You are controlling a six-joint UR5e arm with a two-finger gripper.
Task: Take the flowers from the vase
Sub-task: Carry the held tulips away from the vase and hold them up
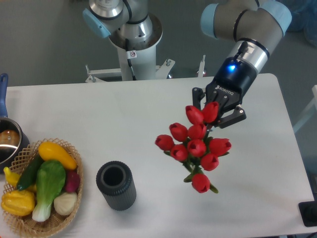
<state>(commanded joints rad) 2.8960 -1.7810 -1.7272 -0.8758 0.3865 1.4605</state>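
Observation:
The flowers (pixel 196 147), a bunch of red tulip buds on green stems, hang in the air over the right half of the table, well clear of the vase. My gripper (pixel 216 112) is shut on the top of the bunch, its black fingers on either side of the upper buds. The vase (pixel 116 185), dark grey and ribbed, stands upright at the lower left of centre with its round mouth empty.
A woven basket (pixel 24 154) of vegetables sits at the front left edge. A metal pot (pixel 8 143) with a blue handle is at the far left. The arm's base (pixel 134 37) stands behind the table's back edge.

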